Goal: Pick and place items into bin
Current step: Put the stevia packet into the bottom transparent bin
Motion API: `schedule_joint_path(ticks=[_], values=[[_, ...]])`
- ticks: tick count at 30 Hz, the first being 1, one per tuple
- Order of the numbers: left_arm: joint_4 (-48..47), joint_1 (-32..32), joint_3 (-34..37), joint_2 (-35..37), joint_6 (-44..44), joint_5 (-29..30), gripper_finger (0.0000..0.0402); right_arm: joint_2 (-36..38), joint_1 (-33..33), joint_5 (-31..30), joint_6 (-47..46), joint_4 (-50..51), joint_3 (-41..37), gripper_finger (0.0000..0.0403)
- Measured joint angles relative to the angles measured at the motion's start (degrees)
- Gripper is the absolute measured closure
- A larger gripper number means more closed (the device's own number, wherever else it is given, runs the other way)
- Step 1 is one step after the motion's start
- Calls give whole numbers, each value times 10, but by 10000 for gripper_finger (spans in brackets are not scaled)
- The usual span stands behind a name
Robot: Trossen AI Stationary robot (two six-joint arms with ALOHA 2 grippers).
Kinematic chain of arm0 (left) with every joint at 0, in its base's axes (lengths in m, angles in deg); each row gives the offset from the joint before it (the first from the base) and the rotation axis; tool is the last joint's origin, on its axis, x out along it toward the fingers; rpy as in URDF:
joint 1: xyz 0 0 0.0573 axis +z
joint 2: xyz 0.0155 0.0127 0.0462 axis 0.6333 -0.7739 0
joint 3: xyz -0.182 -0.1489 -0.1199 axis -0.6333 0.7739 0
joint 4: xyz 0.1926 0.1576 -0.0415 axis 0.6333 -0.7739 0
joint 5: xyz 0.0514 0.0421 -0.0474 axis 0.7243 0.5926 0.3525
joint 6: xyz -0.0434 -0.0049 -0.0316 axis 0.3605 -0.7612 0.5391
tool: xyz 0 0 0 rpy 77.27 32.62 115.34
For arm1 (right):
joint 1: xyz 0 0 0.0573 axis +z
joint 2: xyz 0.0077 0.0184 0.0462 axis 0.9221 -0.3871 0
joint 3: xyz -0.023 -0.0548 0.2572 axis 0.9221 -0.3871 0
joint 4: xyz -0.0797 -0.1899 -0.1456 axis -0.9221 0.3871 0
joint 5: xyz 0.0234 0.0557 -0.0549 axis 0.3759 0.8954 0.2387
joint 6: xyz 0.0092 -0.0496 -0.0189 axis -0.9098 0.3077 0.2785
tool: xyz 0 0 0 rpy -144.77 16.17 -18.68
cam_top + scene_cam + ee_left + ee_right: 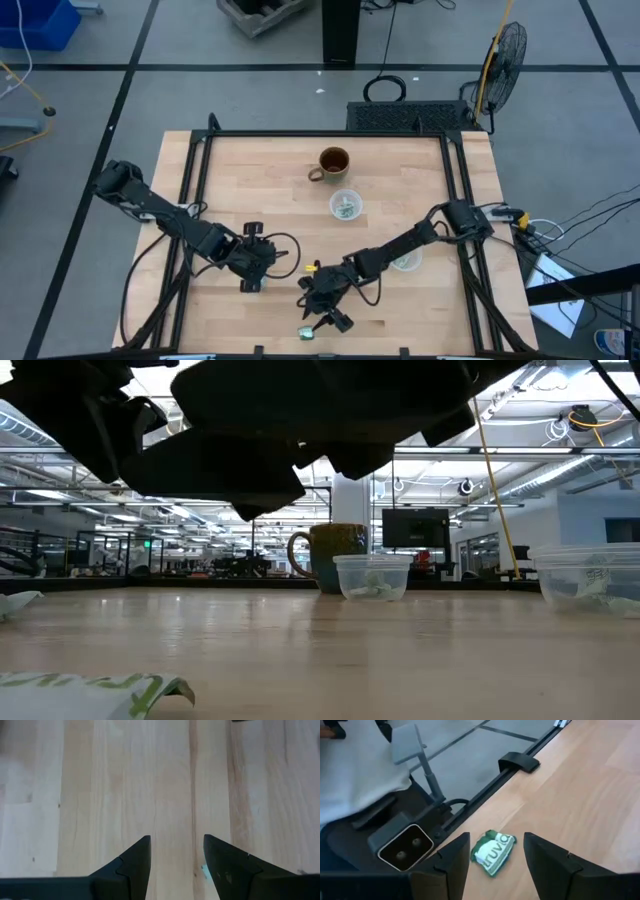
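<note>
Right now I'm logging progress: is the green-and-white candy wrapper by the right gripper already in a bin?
Out. The green-and-white candy wrapper lies flat on the wooden table, between the open right gripper fingers, ungrasped.

Two dark jointed arms point(165, 215) with looping black cables.

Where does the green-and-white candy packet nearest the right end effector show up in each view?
High view: candy packet at the table's near edge, beside the right end effector.
Low view: blurred at bottom left.
Left wrist view: not in it.
Right wrist view: between the open fingers.
Shared landmark: the table's black edge rail.
</note>
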Motion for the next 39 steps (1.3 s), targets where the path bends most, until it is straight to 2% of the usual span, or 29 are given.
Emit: schedule_joint_path(ticks=[6,14,19,24,26,29,34,39], values=[[11,-1,0,0,58,0,213,0,1,0,80,8,0,224],[54,-1,0,0,71,0,213,0,0,-6,126,12,0,224],[88,-1,0,0,69,0,213,-8,23,-87,188,1,0,224],[103,-3,0,0,84,-5,213,-39,52,-96,169,-66,0,224],[102,-6,0,0,96,-5,213,-49,64,-119,175,-78,0,223],[102,-11,0,0,97,-5,213,-62,70,-165,176,-76,0,215],[102,-18,0,0,101,-5,213,-73,52,-170,99,-69,0,203],[102,-26,0,0,102,-5,213,-71,45,-198,87,-22,1,212]])
